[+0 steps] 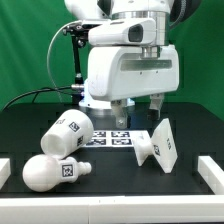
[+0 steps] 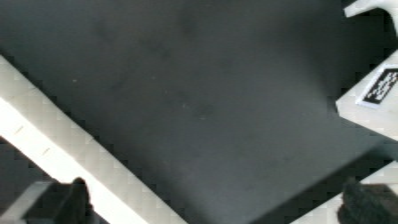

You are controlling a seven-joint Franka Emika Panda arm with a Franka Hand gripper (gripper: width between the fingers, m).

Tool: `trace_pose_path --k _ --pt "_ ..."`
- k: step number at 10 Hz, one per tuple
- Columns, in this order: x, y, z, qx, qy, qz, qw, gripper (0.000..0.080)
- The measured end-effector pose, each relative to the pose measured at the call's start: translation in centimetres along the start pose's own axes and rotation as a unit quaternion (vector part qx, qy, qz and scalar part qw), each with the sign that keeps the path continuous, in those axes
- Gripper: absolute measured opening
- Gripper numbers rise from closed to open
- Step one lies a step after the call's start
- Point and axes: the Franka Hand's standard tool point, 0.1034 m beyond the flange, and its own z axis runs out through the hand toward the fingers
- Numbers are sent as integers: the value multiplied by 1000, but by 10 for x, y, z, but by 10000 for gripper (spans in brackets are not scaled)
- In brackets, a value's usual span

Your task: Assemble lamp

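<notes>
End effector (image 1: 140, 111) gapes near one base (image 1: 163, 143), one bulb (image 1: 50, 172), one shade (image 1: 68, 133).

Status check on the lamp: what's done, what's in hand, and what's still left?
Done: nothing looks joined yet. The base leans tipped on edge, and the shade and bulb lie on their sides, none fitted together. In hand: nothing; the gripper is open and empty above the table. Left: probably everything, meaning getting the base flat, fitting the bulb, then adding the shade.
</notes>
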Motion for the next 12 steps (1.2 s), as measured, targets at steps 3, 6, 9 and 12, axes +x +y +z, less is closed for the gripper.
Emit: trace_pose_path --k 3,6,9,12 --pt "0 0 0 -1 1 0 1000 699" --pt "-2 -5 -3 -1 -1 -14 1000 699" --pt "-11 -44 -17 -1 7 -72 997 699" --pt "-15 -49 -15 -3 9 -80 997 699"
